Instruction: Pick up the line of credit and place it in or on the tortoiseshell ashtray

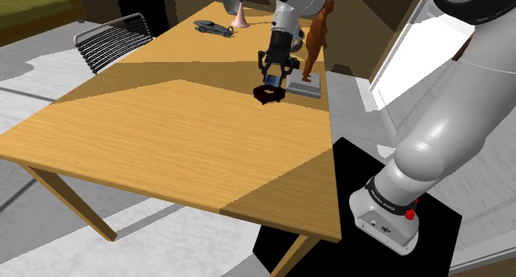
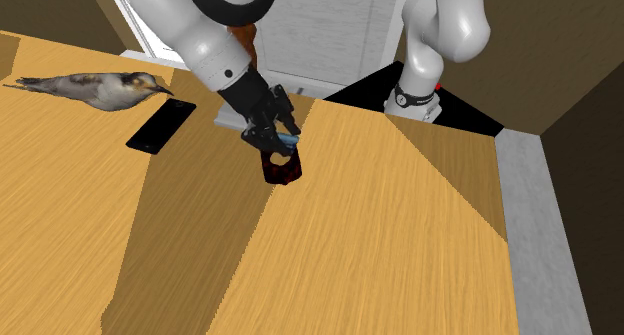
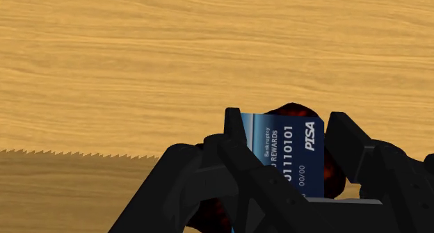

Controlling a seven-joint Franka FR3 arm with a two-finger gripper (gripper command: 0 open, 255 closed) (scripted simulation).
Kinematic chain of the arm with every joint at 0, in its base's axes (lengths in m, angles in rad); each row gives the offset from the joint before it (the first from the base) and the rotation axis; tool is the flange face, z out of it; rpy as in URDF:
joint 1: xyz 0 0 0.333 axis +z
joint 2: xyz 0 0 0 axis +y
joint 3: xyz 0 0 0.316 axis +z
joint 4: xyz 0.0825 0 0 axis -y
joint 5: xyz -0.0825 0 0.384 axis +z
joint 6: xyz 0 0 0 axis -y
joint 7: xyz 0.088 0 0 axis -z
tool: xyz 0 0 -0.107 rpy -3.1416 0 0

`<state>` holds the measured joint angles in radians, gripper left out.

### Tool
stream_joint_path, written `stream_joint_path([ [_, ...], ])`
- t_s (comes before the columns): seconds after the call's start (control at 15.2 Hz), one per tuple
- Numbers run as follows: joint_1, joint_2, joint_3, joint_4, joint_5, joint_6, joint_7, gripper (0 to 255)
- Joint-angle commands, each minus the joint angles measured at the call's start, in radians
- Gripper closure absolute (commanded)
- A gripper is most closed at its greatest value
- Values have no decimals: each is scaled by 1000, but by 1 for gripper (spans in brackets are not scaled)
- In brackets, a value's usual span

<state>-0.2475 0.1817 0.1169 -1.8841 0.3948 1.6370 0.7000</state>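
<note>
I'm seeing bare wooden table [image 1: 165, 143] lying open across the shoulder view's left and lower middle, giving free passage there. The gripper [image 1: 276, 77], clasping the blue card [image 3: 285, 155], is hanging just above the dark red ashtray [image 1: 269, 94], leaving little room underneath. Just right of it in that view, a grey slab [image 1: 304, 87] and a brown figurine [image 1: 319, 31] are crowding in. In the second exterior view's upper left, a black phone [image 2: 162, 125] and a bird [image 2: 95, 86] are sitting well apart from the ashtray.

Shoulder view beside stand [image 1: 351, 176], second exterior view opposite it, wrist view close above shared table [image 3: 209, 58]
</note>
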Motion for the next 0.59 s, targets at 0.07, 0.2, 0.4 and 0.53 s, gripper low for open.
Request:
stream_joint_path([
  [0.07, 2, 13, 1, -25, 1, 37, -12, 255],
  [0.2, 3, 22, 1, -36, 1, 55, -18, 255],
  [0.4, 3, 22, 1, -35, 1, 55, -18, 255],
  [0.53, 3, 22, 1, -35, 1, 55, -18, 255],
])
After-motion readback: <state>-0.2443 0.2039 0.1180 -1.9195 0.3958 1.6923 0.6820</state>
